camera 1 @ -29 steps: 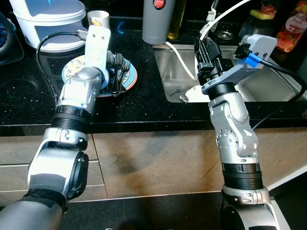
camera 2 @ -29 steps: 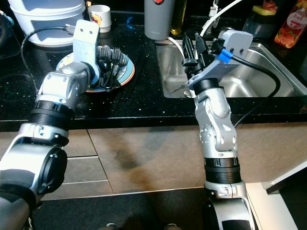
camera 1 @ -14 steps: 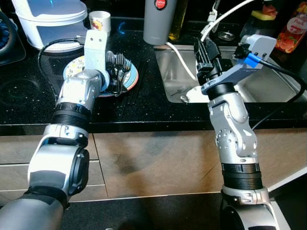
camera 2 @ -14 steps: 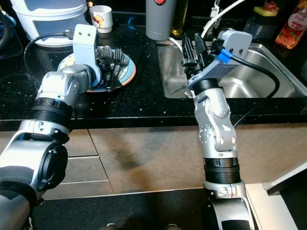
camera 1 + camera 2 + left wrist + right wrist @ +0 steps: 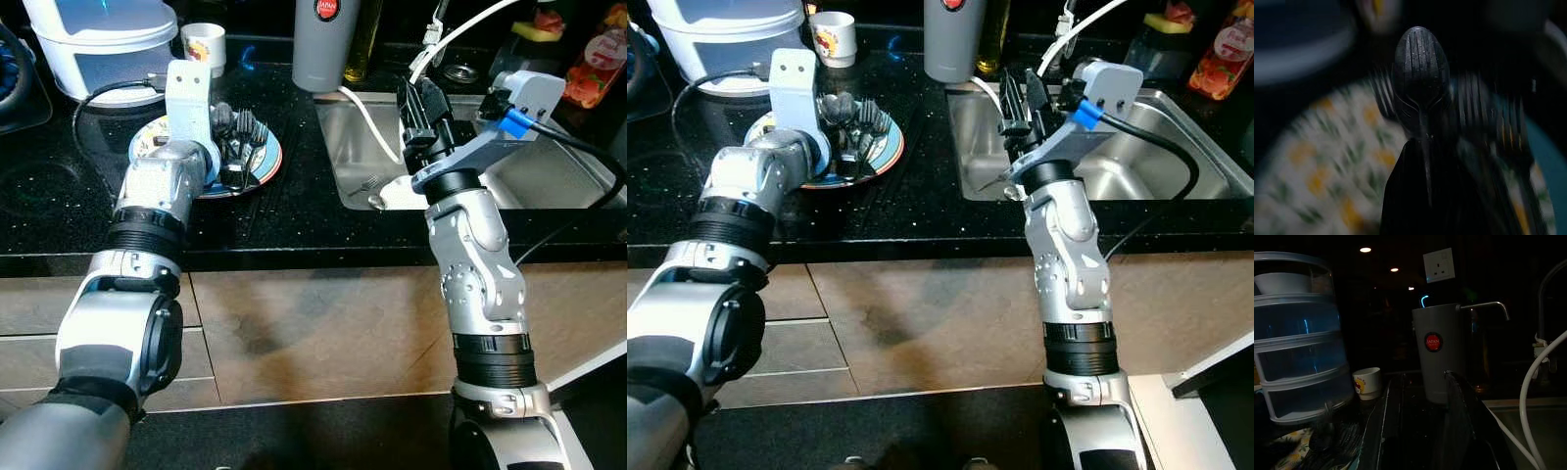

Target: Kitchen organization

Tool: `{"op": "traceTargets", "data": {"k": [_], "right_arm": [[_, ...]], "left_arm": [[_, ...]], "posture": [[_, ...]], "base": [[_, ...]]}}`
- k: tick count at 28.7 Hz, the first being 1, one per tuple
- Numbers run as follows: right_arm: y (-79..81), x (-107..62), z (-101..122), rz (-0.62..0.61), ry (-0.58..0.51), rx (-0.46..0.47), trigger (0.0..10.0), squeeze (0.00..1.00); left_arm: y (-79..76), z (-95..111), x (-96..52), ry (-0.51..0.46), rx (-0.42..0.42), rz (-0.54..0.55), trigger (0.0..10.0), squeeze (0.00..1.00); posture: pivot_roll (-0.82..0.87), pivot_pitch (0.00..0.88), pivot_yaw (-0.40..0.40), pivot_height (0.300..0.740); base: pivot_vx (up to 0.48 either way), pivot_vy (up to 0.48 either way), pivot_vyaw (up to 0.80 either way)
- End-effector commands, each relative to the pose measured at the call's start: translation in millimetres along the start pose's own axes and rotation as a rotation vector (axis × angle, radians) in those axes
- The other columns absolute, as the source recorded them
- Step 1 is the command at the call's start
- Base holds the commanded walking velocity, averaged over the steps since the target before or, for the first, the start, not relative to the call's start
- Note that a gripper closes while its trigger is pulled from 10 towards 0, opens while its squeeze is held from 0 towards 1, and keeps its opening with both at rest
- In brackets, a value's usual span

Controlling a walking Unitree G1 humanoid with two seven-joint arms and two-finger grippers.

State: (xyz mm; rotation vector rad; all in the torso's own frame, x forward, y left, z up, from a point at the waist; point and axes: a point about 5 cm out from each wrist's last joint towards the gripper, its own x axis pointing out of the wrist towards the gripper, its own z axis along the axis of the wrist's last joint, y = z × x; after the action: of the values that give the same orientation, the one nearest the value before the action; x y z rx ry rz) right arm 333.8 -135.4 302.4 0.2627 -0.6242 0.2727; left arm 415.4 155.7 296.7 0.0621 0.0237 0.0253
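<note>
Jaws of left gripper [image 5: 1422, 161] pinching spoon [image 5: 1420, 78] above plate [image 5: 1317, 171], right's spread.

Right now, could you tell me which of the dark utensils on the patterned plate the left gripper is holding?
The left gripper holds the dark slotted spoon, its bowl raised ahead of the fingers. The dark forks lie beside it on the floral patterned plate.

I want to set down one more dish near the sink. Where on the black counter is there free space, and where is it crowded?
Free: the black speckled counter between the flower-patterned plate and the steel sink, along its front edge. Crowded: the plate carries dark cutlery with the left gripper over it; behind stand a small white cup, a grey tumbler and a clear stacked container.
</note>
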Motion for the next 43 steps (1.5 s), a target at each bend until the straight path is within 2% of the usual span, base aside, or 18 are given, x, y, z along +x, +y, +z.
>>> {"op": "traceTargets", "data": {"k": [1, 3, 6, 9, 19, 22, 26, 27, 28, 30, 31, 32, 33, 35, 37, 38, 41, 43], "right_arm": [[-0.6, 0.2, 4.8, 0.001, -0.014, -0.002, 10.0, 0.00], [-0.7, 0.1, 4.9, 0.001, -0.014, -0.003, 10.0, 0.00], [-0.9, 0.2, 4.8, 0.001, -0.013, -0.001, 10.0, 0.00], [-0.3, 0.8, 4.7, 0.004, -0.014, 0.002, 10.0, 0.00], [-1.2, 3.5, 6.9, 0.000, -0.020, 0.080, 10.0, 0.00], [-2.6, 3.9, 7.6, -0.003, -0.021, 0.083, 10.0, 0.00], [-3.8, 3.6, 9.1, -0.010, -0.026, 0.081, 10.0, 0.00], [-4.9, 3.1, 9.7, -0.017, -0.028, 0.077, 10.0, 0.00], [-4.9, 3.1, 9.7, -0.017, -0.028, 0.077, 10.0, 0.00], [-12.0, 0.6, 9.9, -0.063, -0.024, 0.042, 10.0, 0.00], [-12.0, 0.6, 9.9, -0.063, -0.024, 0.042, 10.0, 0.00], [-17.7, -1.0, 9.0, -0.096, -0.011, 0.002, 10.0, 0.00], [-17.7, -1.0, 9.0, -0.096, -0.011, 0.002, 10.0, 0.00], [-28.5, -4.1, 6.7, -0.149, 0.024, -0.086, 10.0, 0.00], [-37.9, -6.7, 6.0, -0.200, 0.047, -0.136, 10.0, 0.00], [-37.9, -6.7, 6.0, -0.200, 0.047, -0.136, 10.0, 0.00], [-43.4, -10.6, 8.5, -0.245, 0.046, -0.157, 10.0, 0.00], [-42.9, -11.3, 8.9, -0.250, 0.044, -0.158, 10.0, 0.00]], "left_arm": [[2.0, 20.6, -3.9, -0.114, 0.041, 0.015, 10.0, 0.00], [2.1, 27.0, -5.9, -0.156, 0.051, 0.017, 10.0, 0.00], [2.1, 46.7, -15.8, -0.301, 0.117, 0.008, 10.0, 0.00], [3.4, 49.3, -20.2, -0.352, 0.171, 0.017, 10.0, 0.00], [4.6, 29.8, -21.7, -0.346, 0.267, 0.020, 10.0, 0.00], [2.0, 23.4, -19.3, -0.319, 0.276, 0.004, 10.0, 0.00], [-11.4, 18.2, -13.4, -0.267, 0.258, -0.069, 10.0, 0.00], [-20.1, 15.4, -11.6, -0.246, 0.252, -0.116, 10.0, 0.00], [-20.1, 15.4, -11.6, -0.246, 0.252, -0.116, 10.0, 0.00], [-50.5, 7.9, -11.1, -0.204, 0.221, -0.273, 10.0, 0.00], [-50.5, 7.9, -11.1, -0.204, 0.221, -0.273, 10.0, 0.00], [-69.7, 3.9, -11.5, -0.173, 0.196, -0.368, 10.0, 0.00], [-69.7, 3.9, -11.5, -0.173, 0.196, -0.368, 10.0, 0.00], [-102.5, 1.3, -12.7, -0.130, 0.168, -0.502, 10.0, 0.00], [-130.4, 4.8, -14.6, -0.098, 0.169, -0.583, 10.0, 0.00], [-130.4, 4.8, -14.6, -0.098, 0.169, -0.583, 10.0, 0.00], [-160.6, -1.3, -19.9, -0.005, 0.126, -0.680, 10.0, 0.00], [-164.4, -6.1, -20.4, 0.024, 0.118, -0.688, 10.0, 0.00]], "posture": [[0.16, 0.108, -0.056, 0.740], [0.16, 0.108, -0.056, 0.740], [0.16, 0.106, -0.061, 0.740], [0.16, 0.103, -0.063, 0.740], [0.16, 0.095, -0.070, 0.740], [0.16, 0.087, -0.068, 0.740], [0.15, 0.089, -0.060, 0.740], [0.15, 0.094, -0.056, 0.740], [0.15, 0.094, -0.056, 0.740], [0.15, 0.109, -0.044, 0.740], [0.15, 0.109, -0.044, 0.740], [0.14, 0.117, -0.036, 0.740], [0.14, 0.117, -0.036, 0.740], [0.13, 0.129, -0.019, 0.740], [0.12, 0.136, -0.005, 0.740], [0.12, 0.136, -0.005, 0.740], [0.10, 0.142, 0.015, 0.740], [0.09, 0.145, 0.019, 0.740]], "base": [[0.000, 0.000, 0.00], [0.000, 0.000, 0.00], [0.000, 0.000, 0.00], [0.000, 0.000, 0.00], [0.000, 0.000, 0.00], [0.000, 0.000, 0.00], [0.000, 0.000, 0.00], [0.000, 0.000, 0.00], [0.000, 0.000, 0.00], [0.000, 0.000, 0.00], [0.000, 0.000, 0.00], [0.000, 0.000, 0.00], [0.000, 0.000, 0.00], [0.000, 0.000, 0.00], [0.000, 0.000, 0.00], [0.000, 0.000, 0.00], [0.000, 0.000, 0.00], [0.000, 0.000, 0.00]]}}
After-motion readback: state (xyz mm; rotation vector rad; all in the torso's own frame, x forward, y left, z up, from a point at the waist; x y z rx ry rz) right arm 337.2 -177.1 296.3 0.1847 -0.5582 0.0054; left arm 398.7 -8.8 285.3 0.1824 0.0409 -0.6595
